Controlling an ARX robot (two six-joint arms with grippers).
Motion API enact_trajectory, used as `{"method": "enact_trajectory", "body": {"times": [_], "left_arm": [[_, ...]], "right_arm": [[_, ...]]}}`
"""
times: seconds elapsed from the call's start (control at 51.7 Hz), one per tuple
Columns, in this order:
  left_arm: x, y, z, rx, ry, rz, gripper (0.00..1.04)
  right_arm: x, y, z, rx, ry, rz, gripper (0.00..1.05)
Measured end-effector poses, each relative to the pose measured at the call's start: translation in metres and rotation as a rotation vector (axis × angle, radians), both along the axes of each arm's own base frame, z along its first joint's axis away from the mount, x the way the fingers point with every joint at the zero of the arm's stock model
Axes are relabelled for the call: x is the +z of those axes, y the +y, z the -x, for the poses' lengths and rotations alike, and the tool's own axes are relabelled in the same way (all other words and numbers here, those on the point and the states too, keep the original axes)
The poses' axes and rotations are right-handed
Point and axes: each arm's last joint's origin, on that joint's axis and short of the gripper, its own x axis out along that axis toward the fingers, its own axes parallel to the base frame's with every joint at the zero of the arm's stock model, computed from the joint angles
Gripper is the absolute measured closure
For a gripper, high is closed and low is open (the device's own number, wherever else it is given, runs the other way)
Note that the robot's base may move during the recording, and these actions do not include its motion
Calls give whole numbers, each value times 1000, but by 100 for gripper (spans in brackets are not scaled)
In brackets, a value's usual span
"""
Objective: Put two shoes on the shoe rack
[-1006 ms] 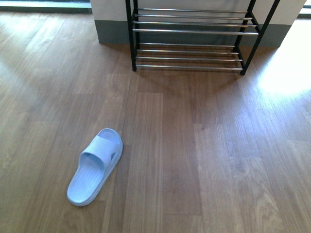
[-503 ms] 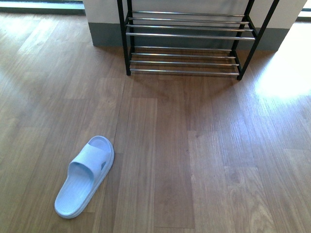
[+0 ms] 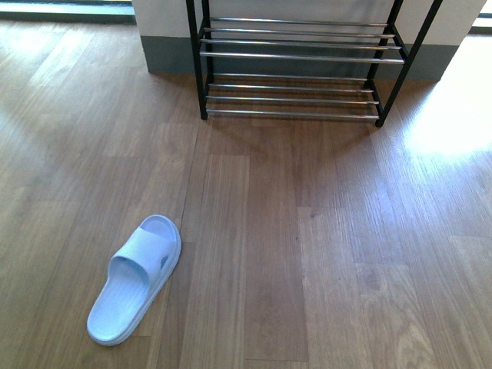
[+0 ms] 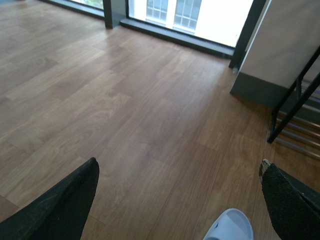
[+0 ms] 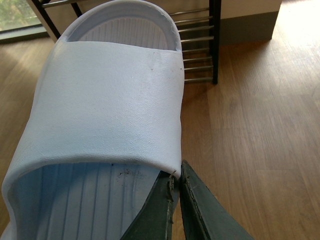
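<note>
One pale blue slide [image 3: 135, 278] lies on the wooden floor at the lower left of the front view, toe pointing up and right. Its toe [image 4: 230, 227] also shows in the left wrist view, between the wide-apart fingers of my open left gripper [image 4: 177, 172], which hangs above the floor. A second pale blue slide [image 5: 105, 110] fills the right wrist view, with my right gripper [image 5: 176, 175] shut on the side edge of its strap. The shoe rack [image 3: 296, 58], a black frame with silver rods, stands against the wall ahead. Its bare tiers also show past the held slide [image 5: 197, 45].
A grey-based wall pillar [image 3: 161, 46] stands behind the rack. Low window frames [image 4: 170, 35] run along the floor to the left. Bright sunlight falls on the floor at the right [image 3: 453, 115].
The front view has shifted: the rack and the floor slide sit lower and further left than in the oldest view. Since half a second ago only my left gripper has moved.
</note>
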Motion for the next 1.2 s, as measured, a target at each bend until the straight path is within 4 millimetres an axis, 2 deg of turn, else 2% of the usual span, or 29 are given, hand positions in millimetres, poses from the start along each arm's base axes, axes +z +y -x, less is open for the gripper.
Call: {"method": "enact_trajectory", "body": {"times": [0.077, 0.174, 0.251, 0.29, 0.329, 0.503, 0.561, 0.716, 0.948, 1.199], "left_arm": [[-15, 11, -23, -55, 56, -8, 9], [-39, 21, -61, -142, 110, 11, 9], [-64, 24, -81, -196, 169, 28, 9], [-83, 25, -92, -216, 217, 36, 9], [-93, 25, -97, -228, 244, 46, 9], [-171, 22, -119, -333, 427, 130, 9], [-202, 15, -124, -392, 486, 165, 9], [-256, -5, -133, -506, 565, 199, 9], [-304, -31, -157, -590, 584, 220, 9], [-317, -41, -174, -625, 535, 292, 9]], "right_arm": [[0, 0, 0, -1, 0, 0, 104], [0, 0, 0, 0, 0, 0, 104], [0, 0, 0, 0, 0, 0, 104], [0, 0, 0, -1, 0, 0, 104], [0, 0, 0, 0, 0, 0, 104], [0, 0, 0, 0, 0, 0, 104], [0, 0, 0, 0, 0, 0, 104], [0, 0, 0, 0, 0, 0, 104], [0, 0, 0, 0, 0, 0, 104], [0, 0, 0, 0, 0, 0, 104]]}}
